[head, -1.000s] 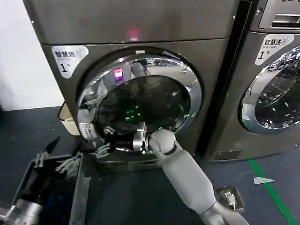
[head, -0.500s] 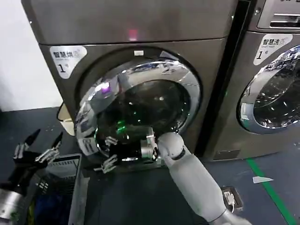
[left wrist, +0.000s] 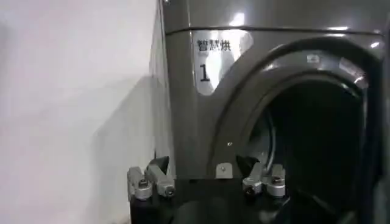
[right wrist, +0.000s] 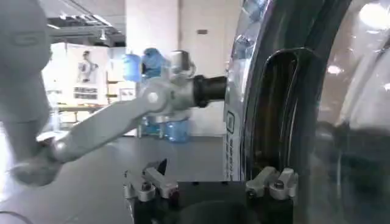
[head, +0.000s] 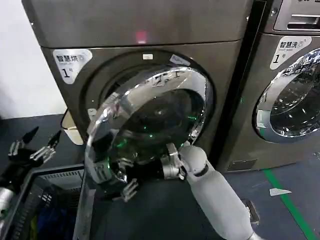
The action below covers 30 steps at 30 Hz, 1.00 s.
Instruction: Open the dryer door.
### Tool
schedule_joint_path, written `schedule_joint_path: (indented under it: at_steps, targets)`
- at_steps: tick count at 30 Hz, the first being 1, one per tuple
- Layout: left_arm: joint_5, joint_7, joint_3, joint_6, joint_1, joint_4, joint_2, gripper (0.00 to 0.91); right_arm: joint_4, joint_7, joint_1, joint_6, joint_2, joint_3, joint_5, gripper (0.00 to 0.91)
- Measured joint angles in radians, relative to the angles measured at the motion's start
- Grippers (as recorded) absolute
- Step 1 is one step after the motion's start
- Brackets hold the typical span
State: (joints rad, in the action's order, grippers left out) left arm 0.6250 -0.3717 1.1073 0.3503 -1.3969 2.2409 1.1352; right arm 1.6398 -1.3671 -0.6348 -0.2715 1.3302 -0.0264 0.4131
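Porthole door swung partly out, right gripper at its lower edge

Chrome gleams all round the dryer door (head: 150, 125), a large round porthole with a wide mirror-bright rim and dark tinted glass, green glints in it. It stands partly open from the dark grey-brown metal dryer (head: 145, 45): hinged on the right, its free left edge is swung out towards the camera, so the disc faces forward and a little right, baring the dark round opening (left wrist: 317, 140) behind it.

At the door's lower left edge sits the right gripper (head: 122, 182), grey fingers spread; in the right wrist view one finger (right wrist: 277, 182) sits against the rim's recessed slot, the other (right wrist: 146, 182) hangs free, nothing clenched between them. The left gripper (head: 31, 150) hangs low at far left, fingers apart, holding nothing, above a dark wire basket (head: 55, 180).

Flooring is dark, with a green tape line (head: 287, 200). White wall (head: 25, 65) to the left; a lighter grey chrome-ringed machine (head: 290, 90) stands just beside on the right.
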Motion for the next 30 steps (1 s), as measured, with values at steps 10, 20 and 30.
schedule_joint_path:
  at_steps: [10,20,30]
  targets:
    - [0.076,-0.104,-0.052,-0.013,0.034,-0.041,-0.045,0.907,0.054,-0.066,-0.060,0.043,-0.076,-0.033,0.004,0.907]
    - [0.155,-0.116,-0.098,-0.009,0.048,-0.049,-0.089,0.907,0.117,-0.083,-0.131,0.098,-0.169,-0.085,0.012,0.907]
    - [0.178,-0.116,-0.179,-0.004,0.081,-0.045,-0.123,0.907,0.186,-0.094,-0.225,0.113,-0.255,-0.182,0.044,0.907]
